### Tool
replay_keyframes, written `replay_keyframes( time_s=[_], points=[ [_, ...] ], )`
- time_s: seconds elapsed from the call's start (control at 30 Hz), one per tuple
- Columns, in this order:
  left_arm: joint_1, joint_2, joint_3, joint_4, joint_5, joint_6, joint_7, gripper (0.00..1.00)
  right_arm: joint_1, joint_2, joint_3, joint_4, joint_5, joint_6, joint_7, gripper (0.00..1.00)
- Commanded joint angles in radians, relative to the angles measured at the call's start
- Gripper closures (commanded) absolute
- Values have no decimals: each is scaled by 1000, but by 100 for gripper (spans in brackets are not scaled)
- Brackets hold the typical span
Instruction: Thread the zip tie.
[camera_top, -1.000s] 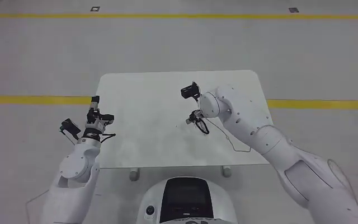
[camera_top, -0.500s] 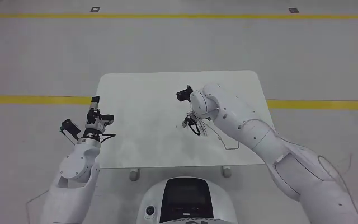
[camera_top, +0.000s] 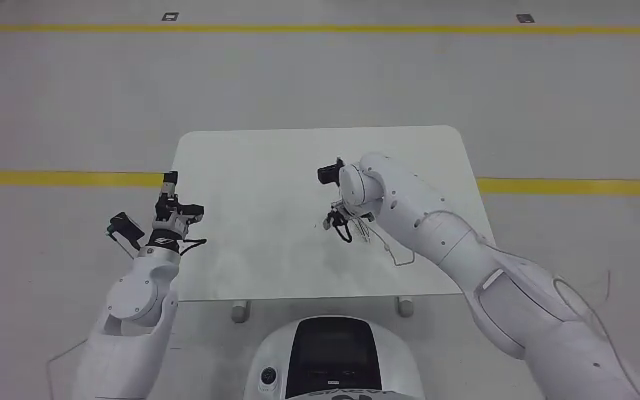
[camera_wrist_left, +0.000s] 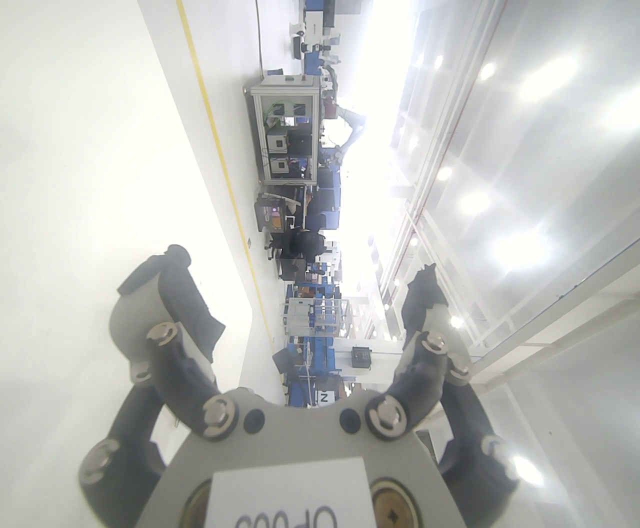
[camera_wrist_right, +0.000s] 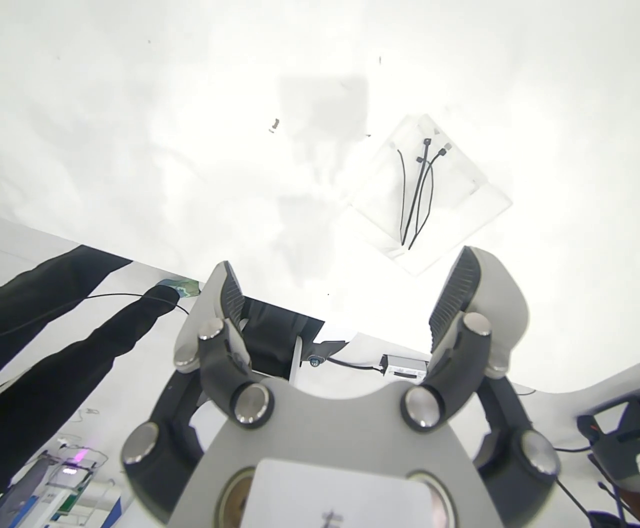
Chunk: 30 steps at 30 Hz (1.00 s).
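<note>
Zip ties (camera_wrist_right: 414, 197): a few black ties are laid loose and partly crossed in a clear tray (camera_wrist_right: 467, 187). None is lifted or looped.
Tray position: it is set on the table (camera_top: 250, 170), right of the middle and nearer the near edge than the far one.
Right gripper (camera_wrist_right: 342, 295): it is held above the table's middle, just beside the tray on the side toward the left edge. The jaws are spread and nothing is held between them.
Left gripper (camera_wrist_left: 300, 295): it is held at the table's left edge, well apart from the tray and pointed out toward the room. The jaws are released and empty.
Step in hand: judged to be the approach for the first pick-up, as no tie is gripped and threading is not yet begun.
Next move: a single tie is to be singled out from the crossed bunch. A low, narrow pinch is called for, since the strands are thin and lie flat on the tray floor.
Risk: two ties may be caught at once, or the light tray may be dragged.
Open room: bare tabletop is offered toward the far edge and the left edge. A fair margin is left between the tray and the near edge.
</note>
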<state>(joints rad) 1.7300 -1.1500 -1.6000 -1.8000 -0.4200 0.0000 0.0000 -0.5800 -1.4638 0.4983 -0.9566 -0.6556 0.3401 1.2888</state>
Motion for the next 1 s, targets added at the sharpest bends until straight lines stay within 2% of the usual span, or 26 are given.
replay_keyframes(
  time_s=[0.0,0.2,0.3,0.57,0.7,0.97],
  points=[
    [0,0,0,0,0,0,0,0,0,1,0,-2,0,0,1,0],
    [0,0,0,0,0,0,0,0,0,1,0,-2,0,0,1,0],
    [0,0,0,0,0,0,0,0,-23,-5,-17,11,-37,0,-54,0],
    [0,0,0,0,0,0,0,0,-23,-11,-16,16,-29,-10,-57,0],
    [0,0,0,0,0,0,0,0,-31,-10,-16,23,-68,0,-92,0],
    [0,0,0,0,0,0,0,0,-32,-12,-13,25,-80,0,-90,0]
  ],
)
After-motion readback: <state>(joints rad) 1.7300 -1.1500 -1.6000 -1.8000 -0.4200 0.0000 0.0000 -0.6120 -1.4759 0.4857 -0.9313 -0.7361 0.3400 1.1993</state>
